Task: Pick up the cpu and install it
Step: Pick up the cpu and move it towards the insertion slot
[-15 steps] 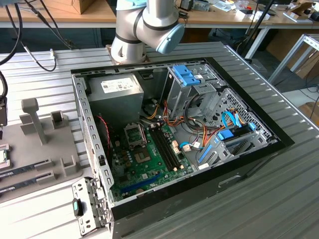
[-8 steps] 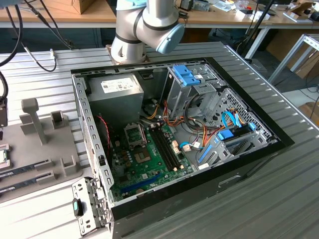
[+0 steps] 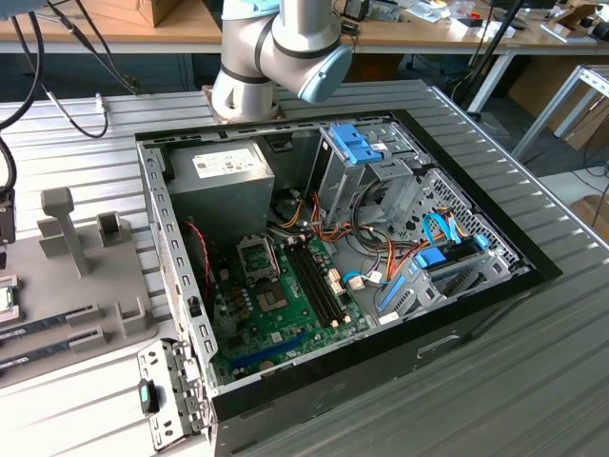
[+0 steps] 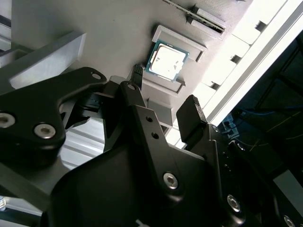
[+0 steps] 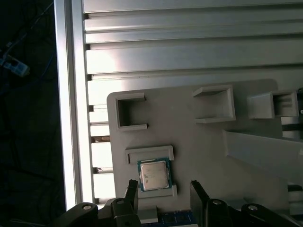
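The cpu [image 5: 154,174], a small square chip with a silvery top and a thin green rim, lies flat in a shallow recess of a grey fixture plate [image 5: 199,142]. In the second wrist view the cpu [image 4: 165,60] sits just beyond the fingertips. My gripper [image 5: 164,194] hovers over it, open, with one black finger [image 5: 131,191] on each side of the chip's near edge and nothing between them. In the exterior view the cpu [image 3: 6,300] shows at the far left edge, partly cut off.
An open computer case [image 3: 333,238] holds a green motherboard [image 3: 285,314] with a silvery socket frame [image 3: 257,255], cables and drive cages. The grey fixture plate [image 3: 114,319] carries two memory sticks [image 3: 48,322], an upright post [image 3: 62,224] and empty holders [image 5: 215,104].
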{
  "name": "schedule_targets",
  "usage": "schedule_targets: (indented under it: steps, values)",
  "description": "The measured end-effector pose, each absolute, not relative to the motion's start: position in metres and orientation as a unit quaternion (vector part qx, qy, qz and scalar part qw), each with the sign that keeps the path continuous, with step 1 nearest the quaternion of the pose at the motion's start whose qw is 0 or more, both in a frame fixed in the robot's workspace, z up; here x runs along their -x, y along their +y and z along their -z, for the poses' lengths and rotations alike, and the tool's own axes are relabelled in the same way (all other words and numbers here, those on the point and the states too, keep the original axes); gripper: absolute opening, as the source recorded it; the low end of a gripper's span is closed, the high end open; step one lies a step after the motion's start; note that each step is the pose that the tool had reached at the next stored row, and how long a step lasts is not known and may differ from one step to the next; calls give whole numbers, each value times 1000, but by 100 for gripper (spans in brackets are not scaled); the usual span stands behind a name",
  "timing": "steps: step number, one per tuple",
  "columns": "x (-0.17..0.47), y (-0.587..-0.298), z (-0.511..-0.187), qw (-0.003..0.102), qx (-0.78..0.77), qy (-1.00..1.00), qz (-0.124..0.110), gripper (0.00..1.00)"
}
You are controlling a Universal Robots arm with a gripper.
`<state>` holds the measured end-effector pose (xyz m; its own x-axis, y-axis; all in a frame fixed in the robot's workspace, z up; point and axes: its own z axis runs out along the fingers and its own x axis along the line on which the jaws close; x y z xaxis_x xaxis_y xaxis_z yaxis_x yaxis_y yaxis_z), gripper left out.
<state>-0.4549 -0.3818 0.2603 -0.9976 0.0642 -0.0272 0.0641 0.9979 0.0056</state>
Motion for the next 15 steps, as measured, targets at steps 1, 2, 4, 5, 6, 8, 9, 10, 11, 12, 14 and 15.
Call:
schedule_targets:
  steps: [1,2,4,5,6,8,9,10,11,12,14,15]
  values:
    - [455,-382,-260,14,-32,999,-2,56]
    - [455,-382,-260,14,-32,999,-2,56]
    - [455,-382,-259,14,-32,999,-2,56]
    - [455,-382,-259,14,-32,999,-2,56]
    - [455,-382,-259,14,-32,999,-2,56]
    - [455,-382,-258,14,-32,999,-2,56]
    - [455,-382,-258,14,-32,999,-2,56]
    - [455,-382,-257,14,-32,999,-2,56]
    - [455,-382,-257,14,-32,999,-2,56]
    - [455,-382,-256,14,-32,999,-2,56]
    - [455,-382,-255,14,-32,999,-2,56]
    - [455,-382,-255,14,-32,999,-2,56]
